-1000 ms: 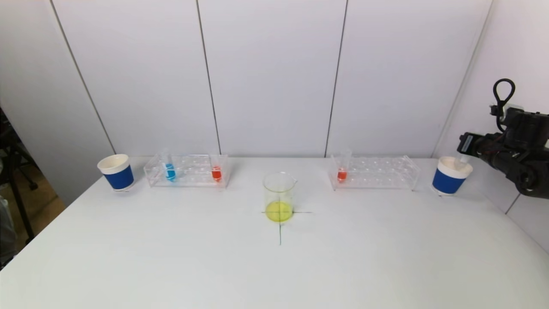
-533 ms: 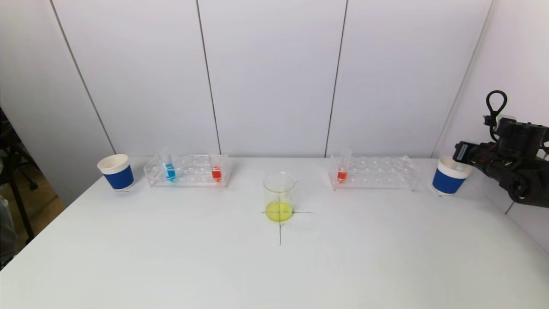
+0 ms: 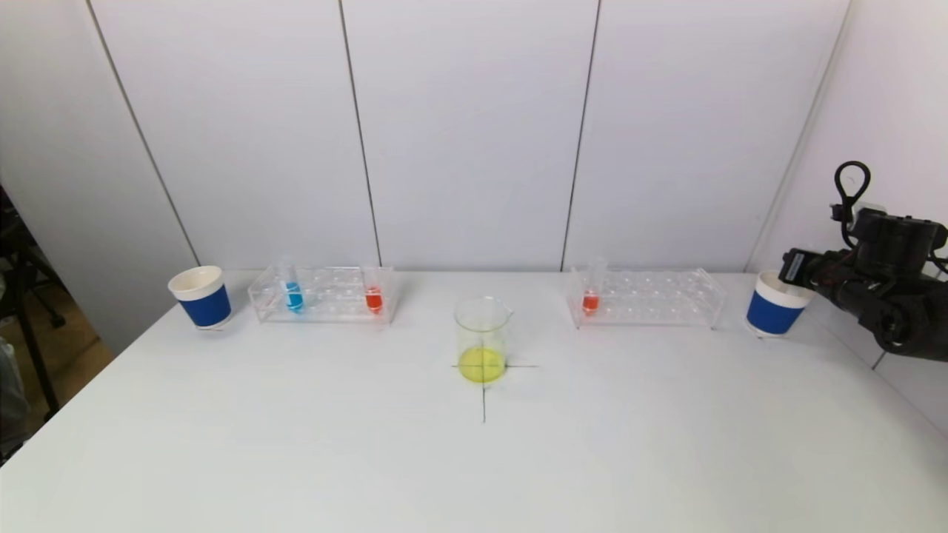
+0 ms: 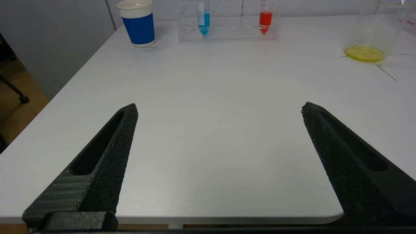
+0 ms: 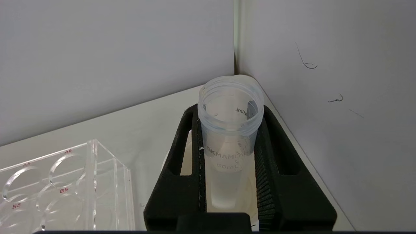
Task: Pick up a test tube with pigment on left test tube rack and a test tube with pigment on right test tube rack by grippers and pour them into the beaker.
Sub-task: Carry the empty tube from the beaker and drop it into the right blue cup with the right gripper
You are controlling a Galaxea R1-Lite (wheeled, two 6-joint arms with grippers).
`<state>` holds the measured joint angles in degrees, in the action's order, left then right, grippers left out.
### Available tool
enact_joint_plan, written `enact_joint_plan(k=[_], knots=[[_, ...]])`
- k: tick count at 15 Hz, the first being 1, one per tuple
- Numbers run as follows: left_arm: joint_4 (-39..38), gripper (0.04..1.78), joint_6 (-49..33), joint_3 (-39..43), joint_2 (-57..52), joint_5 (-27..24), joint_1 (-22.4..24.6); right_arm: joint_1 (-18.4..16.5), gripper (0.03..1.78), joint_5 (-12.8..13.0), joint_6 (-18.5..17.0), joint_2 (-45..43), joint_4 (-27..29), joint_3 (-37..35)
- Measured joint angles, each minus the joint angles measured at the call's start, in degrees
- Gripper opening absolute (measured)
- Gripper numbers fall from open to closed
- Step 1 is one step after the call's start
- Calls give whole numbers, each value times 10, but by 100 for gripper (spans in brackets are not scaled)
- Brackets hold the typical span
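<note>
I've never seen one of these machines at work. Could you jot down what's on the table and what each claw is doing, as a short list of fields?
Centre: clear glass beaker with yellow liquid at the bottom
Left clear plastic rack: blue-filled tube, red-filled tube
Right clear plastic rack: one red-filled tube
Left paper cup, blue band: beside left rack
Right paper cup, blue band: beside right rack
Right gripper: shut on an empty clear plastic tube, over the right cup
Left gripper: open, empty, near table's front edge

Left gripper (image 4: 219,109) jaws wide apart (nothing between), table (image 4: 211,130), distant rack (image 4: 227,21)
</note>
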<state>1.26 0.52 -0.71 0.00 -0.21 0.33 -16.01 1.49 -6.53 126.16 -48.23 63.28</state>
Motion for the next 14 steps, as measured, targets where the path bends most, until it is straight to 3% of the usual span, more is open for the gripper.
enact_joint_plan(k=[4,7,9,14], knots=[[0,176,0,0,0,0,0,3,48,0,0,0,0,-2],[0,176,0,0,0,0,0,3,60,0,-1,0,-3,-2],[0,176,0,0,0,0,0,3,79,1,0,0,-11,-2],[0,176,0,0,0,0,0,3,153,1,-1,0,-12,-2]])
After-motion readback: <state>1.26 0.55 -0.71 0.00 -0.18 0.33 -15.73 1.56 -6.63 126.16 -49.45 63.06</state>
